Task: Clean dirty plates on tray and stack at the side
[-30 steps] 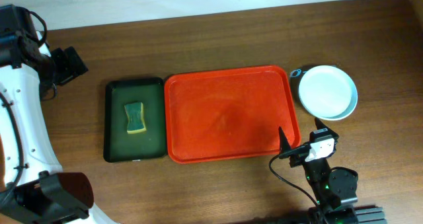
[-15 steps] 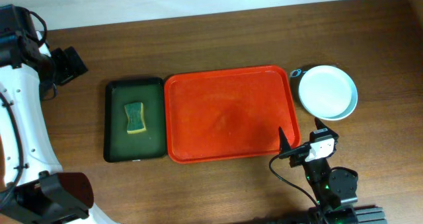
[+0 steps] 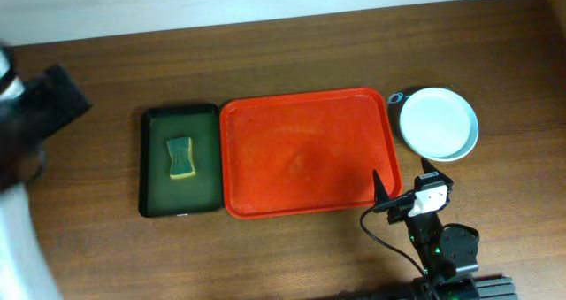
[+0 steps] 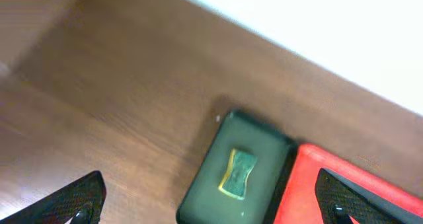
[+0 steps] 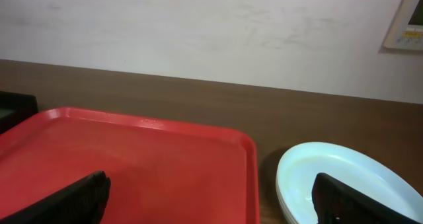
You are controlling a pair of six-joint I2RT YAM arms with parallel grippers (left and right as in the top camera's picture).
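Note:
The plates (image 3: 438,123) lie stacked on the table just right of the red-orange tray (image 3: 305,154), which holds nothing. In the right wrist view the pale blue stack (image 5: 344,178) sits beside the tray (image 5: 145,158). My right gripper (image 3: 402,187) is open and empty at the tray's front right corner; its fingers (image 5: 211,207) frame the tray edge and the plates. My left gripper (image 4: 211,211) is open and empty, high above the table left of the dark green tray. In the overhead view it is a dark blur (image 3: 53,101) at the far left.
A dark green tray (image 3: 205,150) lies left of the red tray with a green-and-yellow sponge (image 3: 180,157) in it; both show in the left wrist view, the tray (image 4: 264,151) and the sponge (image 4: 238,173). A white wall runs behind the table.
My left arm has moved and is now motion-blurred at the far left. The right arm, the plates and both trays have not moved.

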